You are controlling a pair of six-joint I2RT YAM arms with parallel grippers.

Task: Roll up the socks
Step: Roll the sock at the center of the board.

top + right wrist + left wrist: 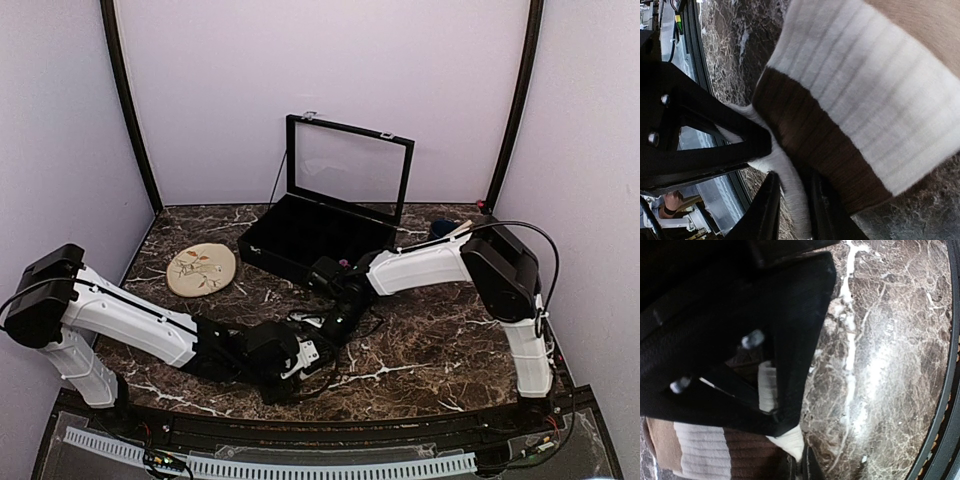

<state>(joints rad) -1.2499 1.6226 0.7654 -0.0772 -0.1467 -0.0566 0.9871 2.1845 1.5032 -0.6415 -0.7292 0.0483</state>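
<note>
Arms meet low over the middle of the dark brown marble-patterned tabletop (440, 345), both reaching inward from their bases at the near edge. The left arm lies almost flat. Its white forearm runs from the left side toward the centre, ending in the left gripper (293, 362) close to the surface. The right arm rises to a bent elbow on the right. It then slopes down and leftward, so the right gripper (336, 318) sits just behind and beside the left one.

Between them lies the cream-beige ribbed fabric sock with dark brown bands (860, 100), resting on the marble near the front centre. In the left wrist view a pale fold of it shows between the black fingers (790, 340), which are pressed together and pinching that fabric. The right wrist view is filled with the sock's white and brown cuff, with a strip of white cloth running down past dark blades. The right jaws are slightly parted and opening.

Further back stand a round beige plate with a leaf pattern (201, 269) and a black display case with a raised glass lid (290, 235), both well apart from the grippers.
</note>
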